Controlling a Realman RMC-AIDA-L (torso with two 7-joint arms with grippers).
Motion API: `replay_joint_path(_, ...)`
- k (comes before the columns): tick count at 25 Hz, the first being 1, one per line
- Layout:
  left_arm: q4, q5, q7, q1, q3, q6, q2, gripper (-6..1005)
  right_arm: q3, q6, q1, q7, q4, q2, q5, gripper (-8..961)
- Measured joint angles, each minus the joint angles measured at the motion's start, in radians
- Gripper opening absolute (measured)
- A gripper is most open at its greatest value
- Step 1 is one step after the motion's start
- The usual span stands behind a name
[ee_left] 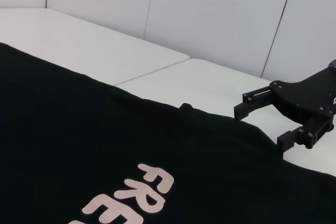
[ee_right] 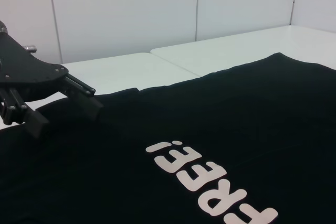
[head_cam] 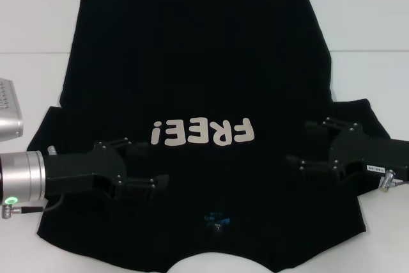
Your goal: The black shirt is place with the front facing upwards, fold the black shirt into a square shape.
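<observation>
1. While lying flat and front-up on the white table (head_cam: 370, 17), the black shirt (head_cam: 198, 62) has its collar at the near edge and its hem at the far edge; white "FREE!" lettering (head_cam: 203, 132) reads upside down in the head view, small blue neck label (head_cam: 216, 218) just below it near the collar.
2. Shirt sits between and under both sets of fingers; lettering lies in the gap between the two grippers, label nearer the robot than either.
3. Left gripper (head_cam: 150, 167) over the shirt's left sleeve/shoulder area, fingers spread apart, pointing toward the lettering, holding nothing; cannot tell if the tips touch the cloth.
4. Right gripper (head_cam: 305, 143) over the right sleeve area, fingers spread, pointing inward at the lettering, nothing pinched. In the left wrist view it (ee_left: 262, 121) hangs at the shirt's far edge with the jaws apart.
5. Right wrist view: left gripper (ee_right: 65, 114) spread, low over the black cloth.
6. Table seam (head_cam: 364, 50) runs beyond the fingers, behind the shirt.
</observation>
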Motion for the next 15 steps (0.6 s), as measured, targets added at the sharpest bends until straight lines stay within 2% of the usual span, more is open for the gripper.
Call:
replay_joint_path(12, 0.005, 0.001, -0.002, 0.0, -0.002, -0.02, 0.001, 932, -0.015, -0.002, -0.004, 0.007, -0.004, -0.003, 0.0, 912)
replay_joint_path(15, 0.014, -0.009, -0.051, -0.002, -0.026, 0.0, 0.004, 931, -0.015, -0.004, -0.002, 0.009, -0.008, -0.003, 0.0, 911)
